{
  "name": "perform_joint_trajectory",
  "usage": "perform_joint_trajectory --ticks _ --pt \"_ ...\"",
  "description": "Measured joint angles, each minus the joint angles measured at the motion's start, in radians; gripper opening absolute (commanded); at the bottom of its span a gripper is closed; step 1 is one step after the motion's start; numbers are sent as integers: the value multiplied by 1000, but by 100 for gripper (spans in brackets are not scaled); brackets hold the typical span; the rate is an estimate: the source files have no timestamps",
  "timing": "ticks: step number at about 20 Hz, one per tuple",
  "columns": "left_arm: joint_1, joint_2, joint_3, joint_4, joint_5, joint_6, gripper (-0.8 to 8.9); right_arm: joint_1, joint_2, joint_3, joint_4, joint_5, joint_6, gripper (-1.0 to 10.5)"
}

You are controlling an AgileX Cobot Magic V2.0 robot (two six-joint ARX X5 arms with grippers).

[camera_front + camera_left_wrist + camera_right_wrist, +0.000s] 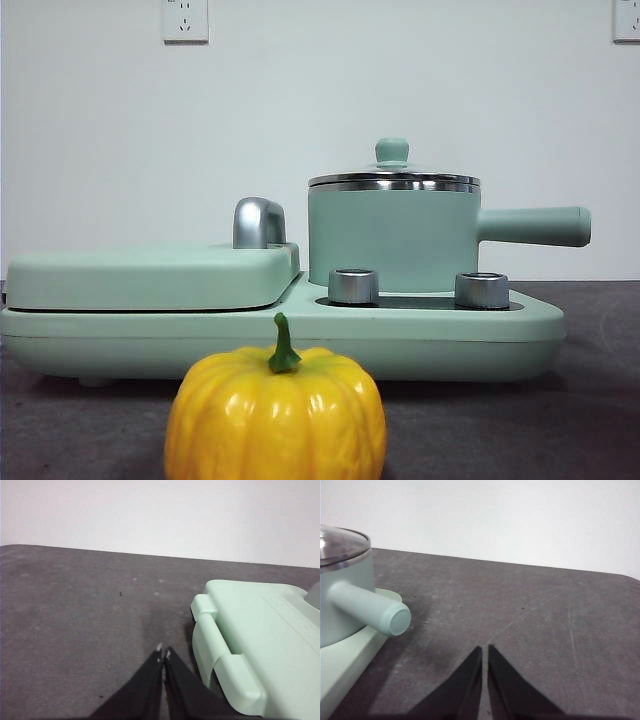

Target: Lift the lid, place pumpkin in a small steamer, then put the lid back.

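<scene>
Front view: pumpkin [276,412], yellow-orange, ribbed, green stem, standing on the dark desk [590,400] at its near edge, in front of the cooker base [440,335] and apart from it; its underside is cut off by the frame. Small steamer [392,238], mint-green, seated on the base's right half behind two chrome knobs, side handle pointing toward the desk's right edge. Lid [393,176] in place on the steamer; contents not visible. Griddle cover [150,275] flat on the left half, chrome handle at its right end. Left gripper [163,652], jaws together and empty, over bare desk beside the griddle end. Right gripper [484,650], jaws together and empty, near the steamer handle's tip, not touching.
</scene>
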Motion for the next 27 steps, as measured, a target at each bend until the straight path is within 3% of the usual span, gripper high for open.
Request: perform_joint_trajectory --ticks 8,13,16,23,27 --pt "0 0 0 2 0 -2 7 0 0 0 0 0 2 18" --pt "0 0 0 10 0 -77 7 0 0 0 20 5 84 17" --pt "0 0 0 11 0 -188 7 0 0 0 18 27 174 17" --pt "0 0 0 42 0 -581 7 0 0 0 57 11 450 16" --pt "0 0 0 196 0 -679 8 0 0 7 148 -10 520 16"
